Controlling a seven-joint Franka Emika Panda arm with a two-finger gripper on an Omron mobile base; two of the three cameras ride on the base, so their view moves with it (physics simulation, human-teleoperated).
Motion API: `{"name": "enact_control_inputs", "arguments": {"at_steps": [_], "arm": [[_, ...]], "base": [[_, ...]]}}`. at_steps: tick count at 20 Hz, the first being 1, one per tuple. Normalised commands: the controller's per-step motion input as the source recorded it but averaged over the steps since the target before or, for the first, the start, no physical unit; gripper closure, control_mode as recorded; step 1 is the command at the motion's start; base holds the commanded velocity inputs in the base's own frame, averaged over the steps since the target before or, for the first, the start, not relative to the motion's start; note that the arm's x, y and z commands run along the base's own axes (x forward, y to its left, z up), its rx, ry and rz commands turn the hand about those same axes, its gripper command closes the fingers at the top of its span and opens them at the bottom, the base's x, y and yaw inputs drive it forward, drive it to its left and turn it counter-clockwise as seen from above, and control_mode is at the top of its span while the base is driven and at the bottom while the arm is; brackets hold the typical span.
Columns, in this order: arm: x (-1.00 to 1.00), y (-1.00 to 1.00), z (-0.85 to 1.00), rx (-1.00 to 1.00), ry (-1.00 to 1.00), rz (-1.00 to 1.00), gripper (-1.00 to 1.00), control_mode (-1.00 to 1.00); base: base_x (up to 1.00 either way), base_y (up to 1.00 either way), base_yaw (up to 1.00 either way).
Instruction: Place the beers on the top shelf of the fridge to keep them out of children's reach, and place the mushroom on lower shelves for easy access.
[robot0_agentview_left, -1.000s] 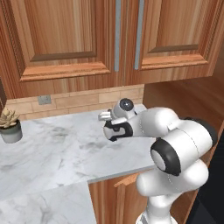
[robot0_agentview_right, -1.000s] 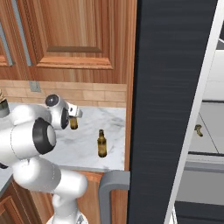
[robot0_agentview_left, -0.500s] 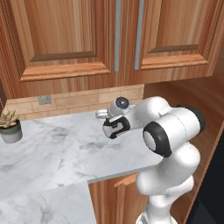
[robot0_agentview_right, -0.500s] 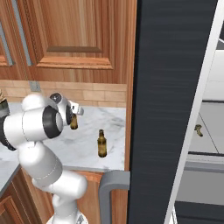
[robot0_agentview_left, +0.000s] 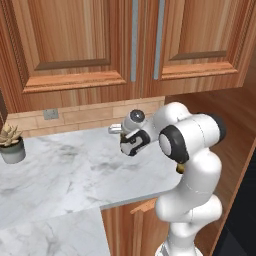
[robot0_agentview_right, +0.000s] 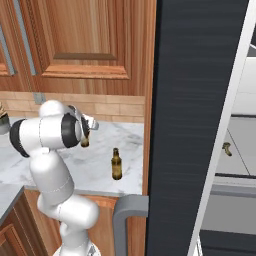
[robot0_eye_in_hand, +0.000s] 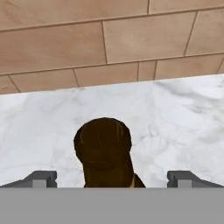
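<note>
Pincer (robot0_eye_in_hand: 111, 177) spread wide, tips flanking one beer's dark cap (robot0_eye_in_hand: 103, 144) at lower centre of the hand view, gripping nothing. The second beer (robot0_agentview_right: 116, 164) stands alone on the marble counter (robot0_agentview_right: 95, 165), centre frame. Far right, the mushroom (robot0_agentview_right: 227, 148) sits on a fridge shelf (robot0_agentview_right: 240, 150).

The robot's arm (robot0_agentview_right: 55, 135) hides most of the rear beer (robot0_agentview_right: 85, 141), apparently upright.

Glossy amber glass beers (robot0_agentview_right: 116, 164), polished marble counter (robot0_agentview_left: 70, 170), wooden cabinets (robot0_agentview_left: 75, 45), matt charcoal fridge (robot0_agentview_right: 192, 110)
</note>
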Motion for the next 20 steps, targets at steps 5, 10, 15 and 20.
{"name": "enact_control_inputs", "arguments": {"at_steps": [5, 10, 15, 20], "arm": [[0.26, 0.05, -0.16, 0.00, 0.00, 0.00, 1.00, -1.00], [0.13, 0.00, 0.00, 0.00, 0.00, 0.00, 1.00, -1.00], [-0.28, 0.00, 0.03, 0.00, 0.02, 0.08, 1.00, -1.00], [-0.97, 0.00, 0.63, -0.01, 0.16, 0.11, 1.00, -1.00]], "base": [[0.00, 0.00, 0.00], [0.00, 0.00, 0.00], [0.00, 0.00, 0.00], [0.00, 0.00, 0.00]]}}
